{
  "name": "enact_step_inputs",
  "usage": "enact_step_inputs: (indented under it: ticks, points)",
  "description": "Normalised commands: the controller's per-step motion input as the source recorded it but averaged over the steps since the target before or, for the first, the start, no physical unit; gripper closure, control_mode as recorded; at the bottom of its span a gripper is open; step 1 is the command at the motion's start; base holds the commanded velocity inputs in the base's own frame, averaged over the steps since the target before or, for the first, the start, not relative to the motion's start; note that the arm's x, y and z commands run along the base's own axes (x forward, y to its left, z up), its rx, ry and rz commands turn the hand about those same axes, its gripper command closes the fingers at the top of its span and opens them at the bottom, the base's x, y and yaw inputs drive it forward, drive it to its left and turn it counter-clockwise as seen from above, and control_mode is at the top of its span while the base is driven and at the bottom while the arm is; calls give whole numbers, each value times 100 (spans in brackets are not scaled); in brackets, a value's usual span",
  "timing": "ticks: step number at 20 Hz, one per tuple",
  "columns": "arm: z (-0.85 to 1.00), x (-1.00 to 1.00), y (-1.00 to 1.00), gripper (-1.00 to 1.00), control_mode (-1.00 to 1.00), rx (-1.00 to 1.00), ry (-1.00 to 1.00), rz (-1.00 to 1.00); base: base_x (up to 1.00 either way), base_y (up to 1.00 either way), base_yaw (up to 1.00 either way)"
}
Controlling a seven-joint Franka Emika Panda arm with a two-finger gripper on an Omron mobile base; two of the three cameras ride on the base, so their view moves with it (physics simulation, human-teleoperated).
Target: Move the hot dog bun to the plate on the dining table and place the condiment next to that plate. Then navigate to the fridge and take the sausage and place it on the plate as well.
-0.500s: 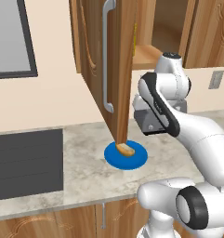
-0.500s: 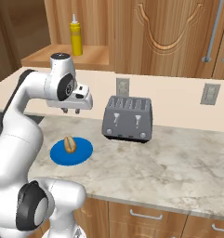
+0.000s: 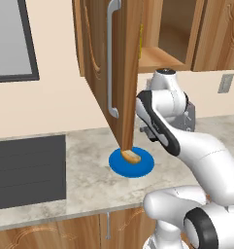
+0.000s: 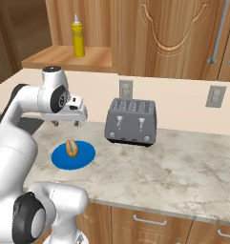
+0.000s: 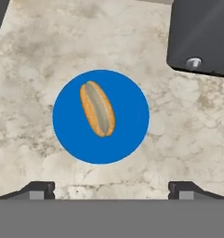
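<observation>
Gripper (image 4: 66, 123) hangs above bun (image 5: 97, 109), fingers spread wide, nothing held; bun lies on blue plate (image 5: 127, 139) on counter (image 4: 183, 167) beside toaster (image 4: 131, 121); likely lining up for straight-down grasp; mustard bottle (image 4: 78, 35) upright in open cupboard.

**Hidden and cut off**

In the left base view the open cabinet door (image 3: 119, 73) covers part of the bun (image 3: 131, 156) and blue plate (image 3: 132, 162). The toaster (image 5: 201, 35) beside that plate is cropped in the hand view.
</observation>
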Motion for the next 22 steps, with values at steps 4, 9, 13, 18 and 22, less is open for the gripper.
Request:
enact_step_inputs:
  ticks: [4, 9, 13, 18, 22]
  points:
    - [-83, 20, 32, -100, -100, -1, 3, 9, 0, 0, 0]
    - [-71, 46, 17, -100, -100, 0, 5, 4, 0, 0, 0]
    - [-52, 47, 1, -100, -100, 0, 5, 0, 0, 0, 0]
    - [-50, 20, 9, -100, -100, 0, 6, 0, 0, 0, 0]
    - [-43, 4, 8, -100, -100, 0, 5, 0, 0, 0, 0]
